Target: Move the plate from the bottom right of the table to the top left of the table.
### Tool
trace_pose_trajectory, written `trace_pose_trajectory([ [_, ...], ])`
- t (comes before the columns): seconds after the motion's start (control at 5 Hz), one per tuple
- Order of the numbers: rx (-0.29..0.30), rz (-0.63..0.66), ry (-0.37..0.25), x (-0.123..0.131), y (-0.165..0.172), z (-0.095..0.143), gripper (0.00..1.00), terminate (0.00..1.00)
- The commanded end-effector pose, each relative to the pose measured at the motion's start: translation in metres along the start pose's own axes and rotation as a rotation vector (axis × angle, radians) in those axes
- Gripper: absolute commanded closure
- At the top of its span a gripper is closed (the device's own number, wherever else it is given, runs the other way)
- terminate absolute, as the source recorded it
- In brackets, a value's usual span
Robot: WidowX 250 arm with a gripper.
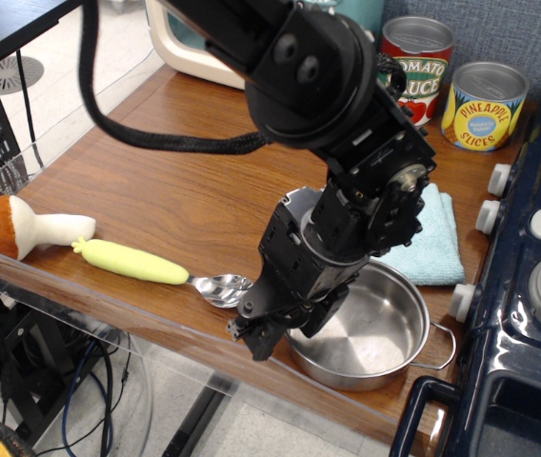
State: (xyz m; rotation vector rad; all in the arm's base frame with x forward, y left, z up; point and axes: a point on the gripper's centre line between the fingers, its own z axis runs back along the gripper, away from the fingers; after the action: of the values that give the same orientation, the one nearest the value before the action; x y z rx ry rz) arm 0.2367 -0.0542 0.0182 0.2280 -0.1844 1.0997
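Observation:
The plate [375, 333] is a shiny shallow steel pot with wire loop handles. It sits at the front right of the table [175, 181], next to the dark blue toy stove. My gripper [280, 333] is low at the pot's left rim, with one dark finger [256, 341] outside the rim near the table's front edge and the other seemingly inside the pot. The arm's body hides how far the jaws are closed. The pot rests flat on the table.
A metal spoon with a yellow-green handle [156, 265] lies just left of the gripper, and a toy mushroom [18, 227] lies beyond it. A blue cloth [423, 238] is behind the pot. Two cans [485, 105] and a white appliance [194, 48] stand at the back. The toy stove [528, 286] is at the right.

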Motion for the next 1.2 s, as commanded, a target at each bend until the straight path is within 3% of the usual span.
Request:
trace_pose_trajectory([
  [0.0, -0.02, 0.01, 0.001, 0.002, -0.006, -0.001, 1.0, 0.0],
  [0.6, -0.027, 0.014, 0.006, 0.004, -0.009, 0.002, 1.0, 0.0],
  [0.8, -0.06, 0.013, 0.014, 0.004, -0.011, 0.014, 1.0, 0.0],
  [1.0, -0.131, 0.027, 0.034, 0.008, -0.01, 0.039, 1.0, 0.0],
])
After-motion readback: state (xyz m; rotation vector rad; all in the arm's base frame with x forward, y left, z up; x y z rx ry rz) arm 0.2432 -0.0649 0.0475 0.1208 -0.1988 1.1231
